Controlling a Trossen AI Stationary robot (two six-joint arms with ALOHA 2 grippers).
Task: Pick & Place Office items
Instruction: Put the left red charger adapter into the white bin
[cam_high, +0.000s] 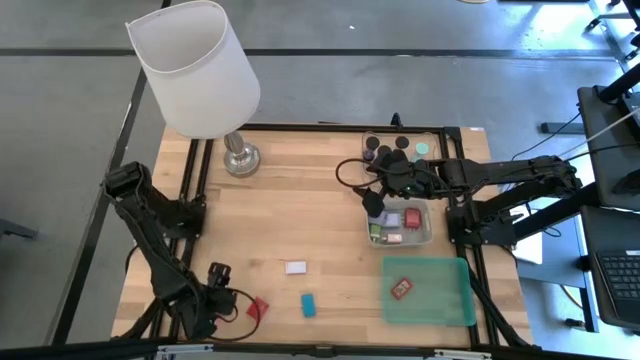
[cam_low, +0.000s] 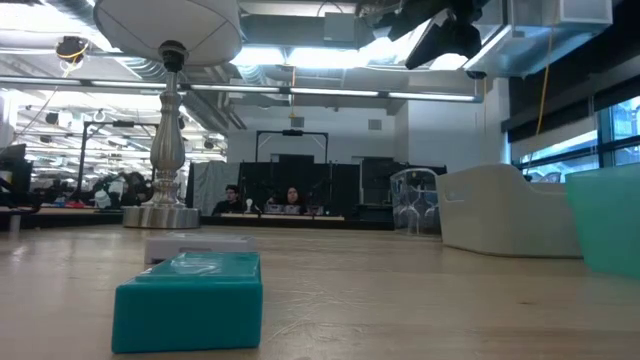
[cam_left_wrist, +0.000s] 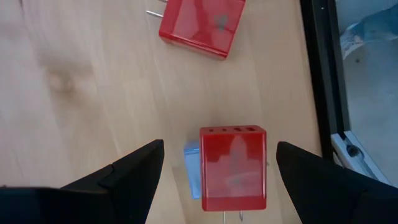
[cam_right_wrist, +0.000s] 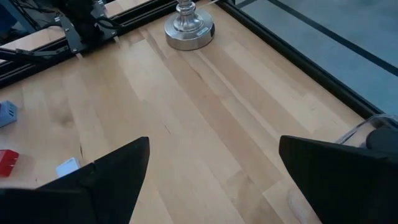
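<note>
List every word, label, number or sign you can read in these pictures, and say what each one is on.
None can be read.
Red block between the open left gripper fingers: faint raised marks, too blurred to read.
Second red block: grey smudge, not legible.
Red piece in the green tray: too small to tell.

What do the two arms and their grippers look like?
Both arms are black, built from jointed segments with loose black cables along them. The left gripper and the right gripper each end in two broad, matte black fingers that taper to a point. No markings show.
</note>
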